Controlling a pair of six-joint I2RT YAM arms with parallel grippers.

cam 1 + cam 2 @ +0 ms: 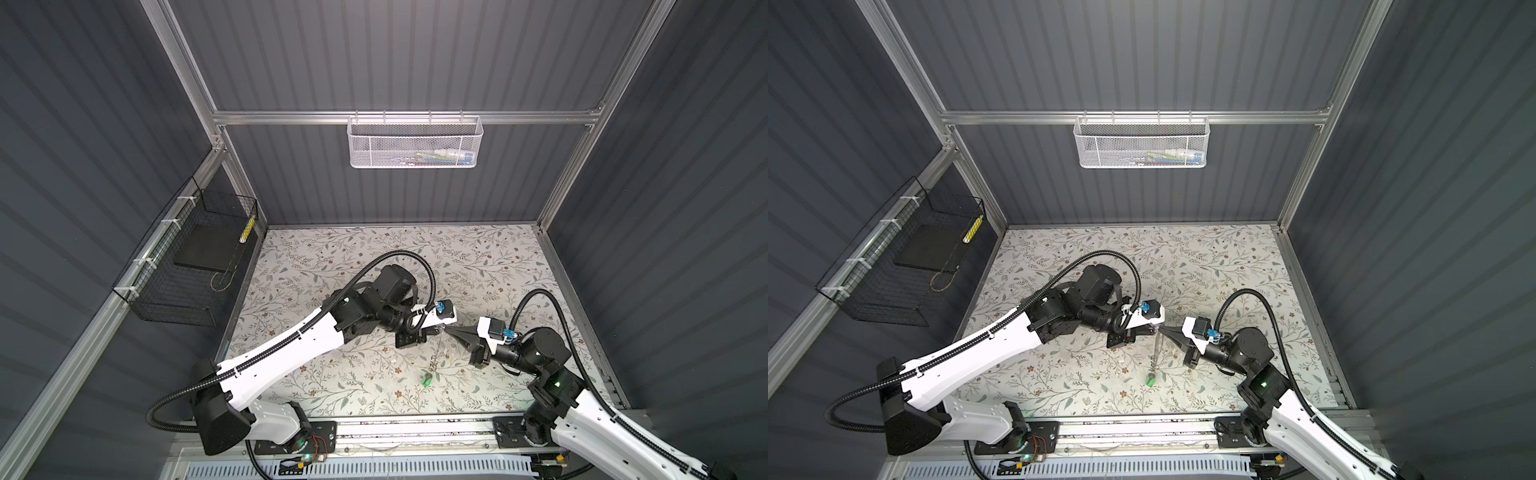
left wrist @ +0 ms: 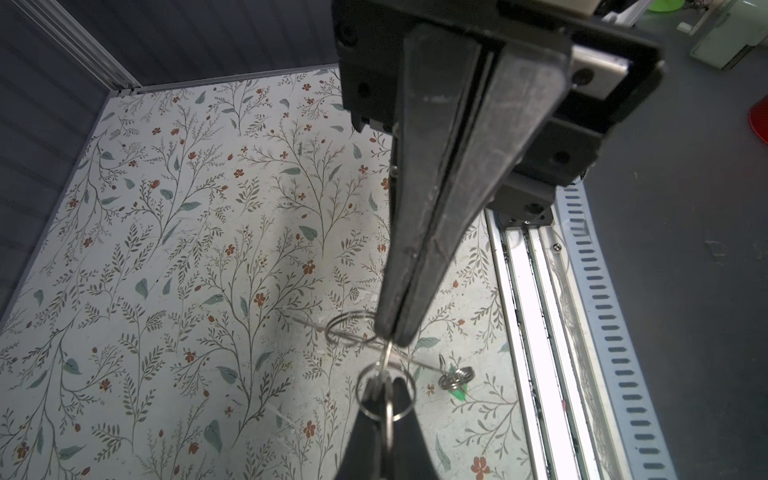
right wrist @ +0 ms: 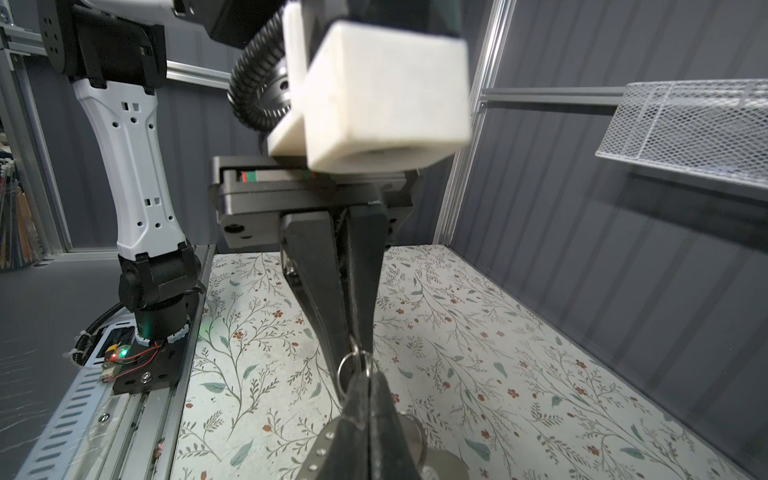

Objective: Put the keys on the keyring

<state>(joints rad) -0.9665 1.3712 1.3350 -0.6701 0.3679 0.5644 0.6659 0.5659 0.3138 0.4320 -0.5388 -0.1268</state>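
White basket (image 1: pixel 413 141) at 12 o'clock holds small items; black basket (image 1: pixel 187 257) at 9 holds a dark slab (image 1: pixel 208 245). Above the floral table (image 1: pixel 332 257), left gripper (image 1: pixel 439 329) and right gripper (image 1: pixel 449 329) meet tip to tip, each clamped on linked rings (image 2: pixel 388 358); green key (image 1: pixel 427 379) hangs at their 6. Table lies bare toward 12 and 3.

Desk (image 1: pixel 332 257): off-white w/ floral print, thin grey-brown twigs, grey-green leaves, tiny rust-red blossoms. Walls (image 1: pixel 415 62) dk grey, ribbed in stripes; frame bars (image 1: pixel 291 118) silver. Arms (image 1: pixel 291 353): white shells, black joints, black ribbed hoses (image 1: pixel 365 266), a small blue plug (image 1: pixel 438 308) at each wrist, green lights here & there. Left end effector (image 2: pixel 392 332) and right end effector (image 3: pixel 368 372) both matt black w/ pale grey scuffs. Rings (image 2: pixel 388 358) silver; key tag (image 1: pixel 427 379) bright green. Back basket (image 1: pixel 415 137) white mesh; side basket (image 1: pixel 178 291) black wire grid w/ a yellow-white strip (image 1: pixel 247 230) inside.
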